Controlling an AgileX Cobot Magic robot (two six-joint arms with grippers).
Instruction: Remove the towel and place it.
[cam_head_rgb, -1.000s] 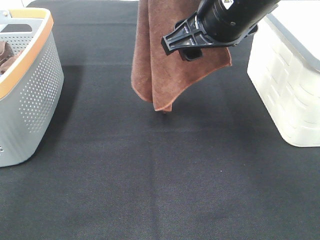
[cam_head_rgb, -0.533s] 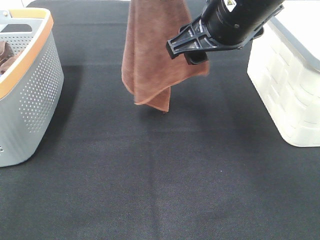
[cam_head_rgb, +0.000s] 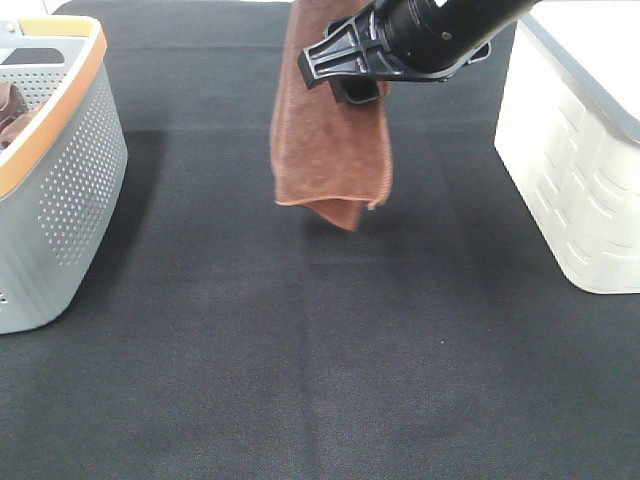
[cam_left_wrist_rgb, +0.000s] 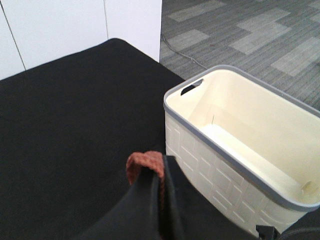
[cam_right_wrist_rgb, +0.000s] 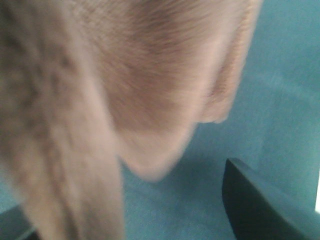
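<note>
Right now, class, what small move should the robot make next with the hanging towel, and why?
Probably ease the left gripper toward the cream basket. It is shut on the towel, which hangs over the black table, and the basket beside it looks empty.

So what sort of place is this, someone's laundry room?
Probably an office-style robot lab, not a home: grey carpet tiles, plain white wall panels, and a black-covered table where the left tool holds a towel.
</note>
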